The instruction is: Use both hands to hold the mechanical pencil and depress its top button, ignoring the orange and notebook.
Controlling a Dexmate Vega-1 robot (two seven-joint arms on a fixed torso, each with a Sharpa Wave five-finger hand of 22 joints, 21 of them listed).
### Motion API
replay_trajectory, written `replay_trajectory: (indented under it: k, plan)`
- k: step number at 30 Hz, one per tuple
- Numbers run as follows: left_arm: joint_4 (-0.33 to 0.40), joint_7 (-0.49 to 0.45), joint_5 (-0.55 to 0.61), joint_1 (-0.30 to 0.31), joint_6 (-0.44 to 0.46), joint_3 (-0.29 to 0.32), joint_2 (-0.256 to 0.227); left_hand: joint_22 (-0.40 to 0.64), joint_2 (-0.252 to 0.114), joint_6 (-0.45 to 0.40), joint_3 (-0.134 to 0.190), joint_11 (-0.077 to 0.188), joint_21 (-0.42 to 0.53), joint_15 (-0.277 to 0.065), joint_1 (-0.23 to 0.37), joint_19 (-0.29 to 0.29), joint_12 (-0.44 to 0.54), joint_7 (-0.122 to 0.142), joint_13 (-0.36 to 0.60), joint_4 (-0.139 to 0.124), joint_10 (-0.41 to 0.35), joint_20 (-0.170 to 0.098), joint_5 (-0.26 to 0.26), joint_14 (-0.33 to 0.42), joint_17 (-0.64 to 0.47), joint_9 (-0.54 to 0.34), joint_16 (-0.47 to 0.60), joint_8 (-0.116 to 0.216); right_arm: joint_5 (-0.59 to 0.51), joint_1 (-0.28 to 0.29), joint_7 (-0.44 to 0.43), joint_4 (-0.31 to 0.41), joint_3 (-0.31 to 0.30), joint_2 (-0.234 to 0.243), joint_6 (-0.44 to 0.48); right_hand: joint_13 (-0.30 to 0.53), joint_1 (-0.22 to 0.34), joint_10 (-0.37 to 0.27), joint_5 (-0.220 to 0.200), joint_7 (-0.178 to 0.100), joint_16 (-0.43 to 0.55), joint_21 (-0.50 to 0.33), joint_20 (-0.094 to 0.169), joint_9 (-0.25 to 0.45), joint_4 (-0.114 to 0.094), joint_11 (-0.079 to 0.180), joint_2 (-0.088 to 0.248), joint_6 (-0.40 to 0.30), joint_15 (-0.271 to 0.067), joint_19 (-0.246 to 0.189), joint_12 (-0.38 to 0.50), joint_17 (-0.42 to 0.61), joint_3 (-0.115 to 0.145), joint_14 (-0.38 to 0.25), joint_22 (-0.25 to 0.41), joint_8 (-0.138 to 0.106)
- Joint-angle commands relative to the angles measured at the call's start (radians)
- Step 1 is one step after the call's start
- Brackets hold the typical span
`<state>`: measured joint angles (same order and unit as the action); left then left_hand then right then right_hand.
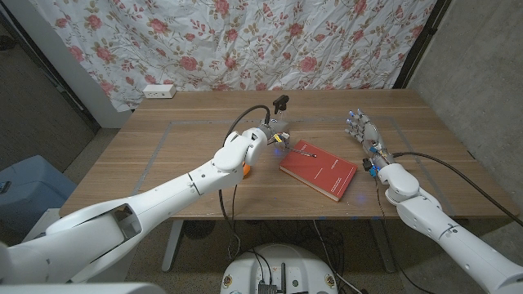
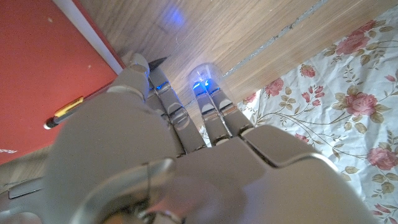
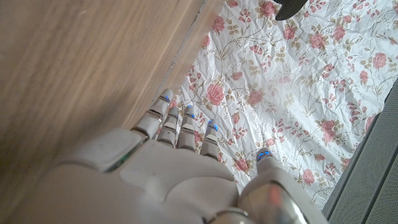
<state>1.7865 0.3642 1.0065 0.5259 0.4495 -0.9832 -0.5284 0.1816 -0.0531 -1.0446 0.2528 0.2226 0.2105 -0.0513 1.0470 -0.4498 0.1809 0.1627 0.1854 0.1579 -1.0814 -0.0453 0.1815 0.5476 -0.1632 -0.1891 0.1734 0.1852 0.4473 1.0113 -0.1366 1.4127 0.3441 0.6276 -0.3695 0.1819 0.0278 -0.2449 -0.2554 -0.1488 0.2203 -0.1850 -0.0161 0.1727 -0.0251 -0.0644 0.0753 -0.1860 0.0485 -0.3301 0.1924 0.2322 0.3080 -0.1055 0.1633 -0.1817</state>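
The mechanical pencil (image 1: 304,150) lies on the far corner of the red notebook (image 1: 320,171); it is dark with a yellow clip (image 2: 67,107). My left hand (image 1: 271,134) reaches down at that corner with its fingers (image 2: 208,102) stretched out, tips at the table. Its thumb (image 2: 134,74) covers the pencil's middle, and I cannot tell whether it touches. The orange (image 1: 246,169) peeks out from under my left forearm. My right hand (image 1: 363,131) stands open to the right of the notebook, fingers (image 3: 180,124) spread, holding nothing.
A white power strip (image 1: 159,91) lies at the table's far left edge and the small black thing at the far middle is the camera on my left wrist. A floral cloth (image 1: 270,41) hangs behind. A blue bin (image 1: 24,184) stands left of the table.
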Motion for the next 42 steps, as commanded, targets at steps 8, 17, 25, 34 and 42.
replay_trajectory:
  k: [8,17,25,34,42]
  plan:
    - [0.0,0.021,0.024,-0.009,0.02,-0.007,0.005,0.0,0.007,0.035,-0.01,0.002,-0.003,-0.15,-0.018,0.009,-0.006,0.003,0.0,0.001,0.042,-0.096,0.006,-0.007,-0.002,-0.004,0.0,-0.003,0.007,-0.004,0.006,-0.015,-0.001,-0.006,-0.011,0.002,-0.003,-0.003,-0.007,-0.004,-0.004,0.001,-0.005,0.001,-0.007,0.0,0.017,-0.013,0.003,0.0,0.002,0.003,0.006,-0.007,0.001,-0.006]
    - [0.008,0.044,0.025,-0.011,0.026,-0.002,-0.001,-0.001,0.034,0.076,-0.026,0.002,-0.007,-0.146,-0.033,0.023,-0.006,0.012,0.0,0.003,0.093,-0.086,0.006,-0.015,-0.002,0.0,0.0,-0.006,0.006,-0.003,0.001,-0.016,-0.002,-0.007,-0.012,0.002,-0.003,-0.002,-0.008,-0.005,-0.004,0.001,-0.004,0.001,-0.009,0.003,0.017,-0.015,0.002,0.0,0.001,0.003,0.006,-0.009,0.001,-0.006]
    - [0.031,0.082,0.016,-0.008,0.031,0.007,-0.013,-0.003,0.061,0.112,-0.042,0.002,-0.014,-0.148,-0.049,0.044,-0.008,0.024,-0.001,0.001,0.152,-0.082,0.006,-0.034,-0.003,0.003,-0.002,-0.007,0.004,-0.004,0.001,-0.014,-0.002,-0.004,-0.008,0.002,-0.003,-0.002,-0.008,-0.005,-0.004,0.001,-0.005,0.001,-0.011,0.001,0.017,-0.015,0.004,0.0,0.001,0.003,0.006,-0.008,0.001,-0.005]
    - [0.063,0.135,-0.006,0.001,0.049,0.022,-0.024,-0.003,0.082,0.193,-0.062,0.001,-0.019,-0.15,-0.082,0.077,-0.01,0.04,-0.005,-0.008,0.265,-0.084,0.005,-0.104,-0.003,0.001,-0.005,-0.006,0.0,-0.002,-0.003,-0.006,-0.001,0.002,0.005,0.002,-0.002,0.001,-0.009,-0.003,-0.006,0.001,-0.007,0.001,-0.013,0.0,0.017,-0.013,0.007,0.002,0.0,0.002,0.006,-0.004,0.001,-0.004]
    - [0.09,0.148,-0.007,0.014,0.059,0.031,-0.043,-0.004,0.089,0.262,-0.072,0.0,-0.019,-0.148,-0.107,0.101,-0.012,0.032,-0.009,-0.013,0.354,-0.089,0.004,-0.141,-0.003,0.005,-0.003,-0.01,-0.007,0.0,-0.015,0.007,0.002,0.005,0.021,0.002,-0.002,0.002,-0.009,-0.001,-0.007,0.002,-0.008,0.001,-0.014,-0.001,0.016,-0.012,0.008,0.003,-0.001,0.002,0.006,-0.003,0.001,-0.003]
